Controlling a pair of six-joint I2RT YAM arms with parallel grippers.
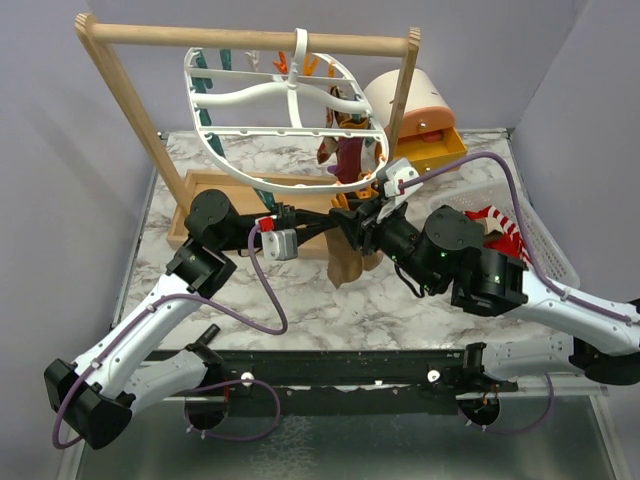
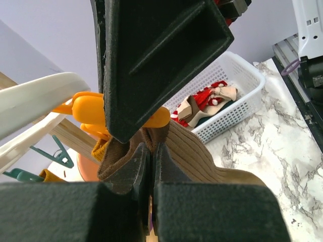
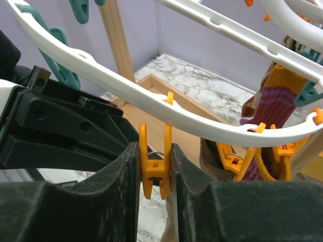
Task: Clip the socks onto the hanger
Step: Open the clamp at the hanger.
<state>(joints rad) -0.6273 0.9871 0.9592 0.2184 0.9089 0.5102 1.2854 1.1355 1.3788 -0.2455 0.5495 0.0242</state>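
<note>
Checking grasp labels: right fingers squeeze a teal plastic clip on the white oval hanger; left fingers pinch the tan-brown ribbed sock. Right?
Not quite. The right wrist view shows the right fingers squeezing an orange plastic clip, not teal. The rest holds.

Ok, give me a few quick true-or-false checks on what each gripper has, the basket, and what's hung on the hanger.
1. The left gripper is shut on the brown sock. True.
2. The right gripper is pinching a teal clip. False: it squeezes an orange clip that hangs from the hanger.
3. The white basket is empty. False: it holds a red-and-white striped sock and other socks.
4. A maroon sock is clipped to the hanger. True.
</note>
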